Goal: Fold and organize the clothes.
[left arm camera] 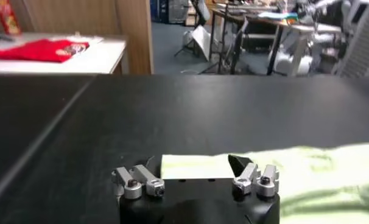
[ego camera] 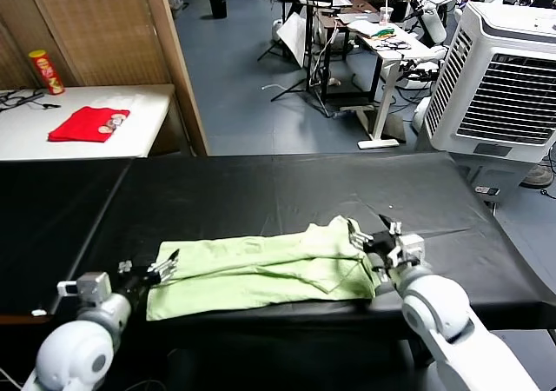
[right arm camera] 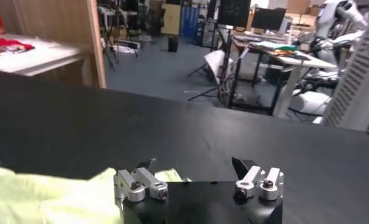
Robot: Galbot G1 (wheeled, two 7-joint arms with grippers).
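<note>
The pale green T-shirt (ego camera: 261,274) lies as a long folded strip near the front edge of the black table (ego camera: 261,187); no checkered print shows. My left gripper (ego camera: 148,268) is open at the strip's left end. In the left wrist view the shirt's edge (left arm camera: 294,170) lies between the spread fingers of the left gripper (left arm camera: 193,161). My right gripper (ego camera: 373,228) is open at the strip's right end, over its raised far corner. In the right wrist view the shirt (right arm camera: 44,195) lies beside one finger of the right gripper (right arm camera: 195,164). Neither gripper holds fabric.
A small red folded garment (ego camera: 87,123) and a red can (ego camera: 45,71) sit on a white table (ego camera: 148,104) at the back left. A wooden panel (ego camera: 174,52) stands behind it. A white air cooler (ego camera: 504,78) stands at the back right.
</note>
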